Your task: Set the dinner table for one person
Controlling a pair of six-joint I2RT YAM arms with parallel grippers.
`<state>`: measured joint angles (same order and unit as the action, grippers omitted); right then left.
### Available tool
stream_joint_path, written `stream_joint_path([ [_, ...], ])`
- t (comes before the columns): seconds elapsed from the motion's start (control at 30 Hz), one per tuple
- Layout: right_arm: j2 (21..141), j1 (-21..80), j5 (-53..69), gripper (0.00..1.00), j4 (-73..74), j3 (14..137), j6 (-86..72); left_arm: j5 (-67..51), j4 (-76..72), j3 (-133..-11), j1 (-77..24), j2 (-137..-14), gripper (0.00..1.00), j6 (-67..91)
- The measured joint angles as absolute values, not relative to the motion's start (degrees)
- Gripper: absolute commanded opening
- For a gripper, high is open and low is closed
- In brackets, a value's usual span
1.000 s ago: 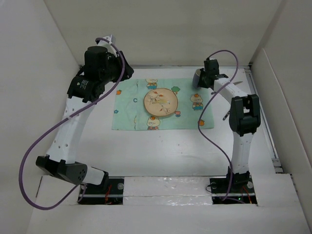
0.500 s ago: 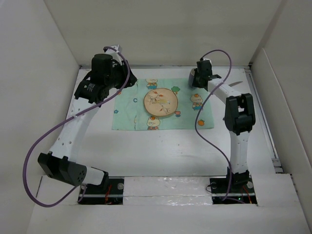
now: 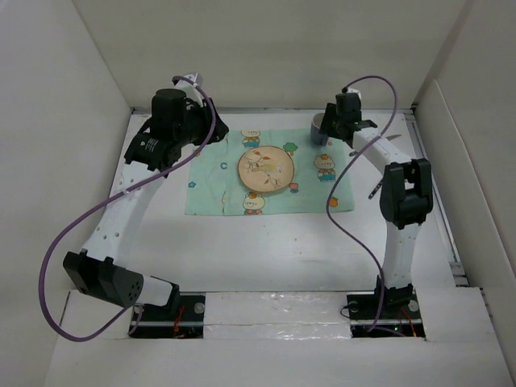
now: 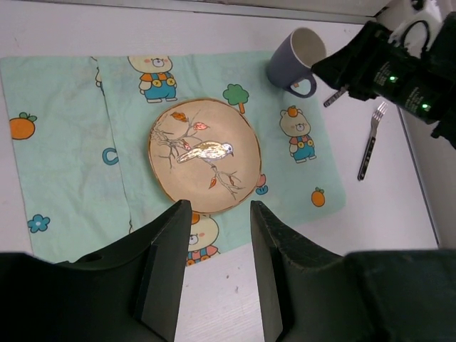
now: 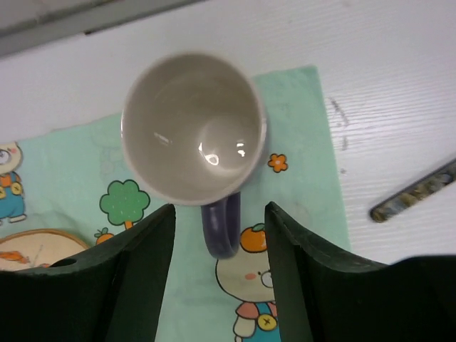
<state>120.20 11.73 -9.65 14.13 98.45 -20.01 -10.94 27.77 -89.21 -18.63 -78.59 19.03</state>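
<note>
The dinner table [image 3: 266, 242] is a white tabletop with a mint-green cartoon mat [image 3: 218, 181] on it. A round tan plate with a bird drawing [image 3: 266, 169] lies in the middle of the mat. A grey-blue mug [image 5: 192, 128] stands upright on the mat's far right corner [image 3: 316, 127]. My right gripper [image 5: 219, 210] is open above the mug, its fingers either side of the handle [image 5: 221, 231] without touching it. My left gripper [image 4: 219, 208] is open and empty, high up by the mat's far left corner. A fork [image 4: 369, 142] lies on the table right of the mat.
White walls enclose the table on the left, back and right [image 3: 97, 72]. A raised rail [image 3: 439, 201] runs along the right side. Purple cables hang from both arms. The right arm reaches over the fork's area in the top view.
My left arm has swung slightly right towards the mat. My right wrist has shifted a little around the mug, which stays at the mat's far right corner.
</note>
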Motion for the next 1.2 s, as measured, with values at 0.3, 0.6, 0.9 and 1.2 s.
stream_joint_path([
  [0.3,108.92,-0.38,-10.74,0.00,15.07,96.01,-24.88,-13.45,23.73,-88.88,-20.01,-78.87,0.36,18.90],
  [0.6,126.72,-3.95,-14.04,0.53,30.30,108.16,-30.89,-14.61,22.55,-86.11,-20.75,-78.94,0.36,17.89],
  [0.9,136.27,-3.79,-13.80,0.54,40.69,118.98,-35.55,-10.57,23.05,-85.36,-28.64,-79.00,0.37,15.38],
  [1.2,139.63,-3.79,-14.37,0.46,44.42,125.93,-38.37,-7.60,23.44,-85.43,-29.50,-79.88,0.37,13.82],
])
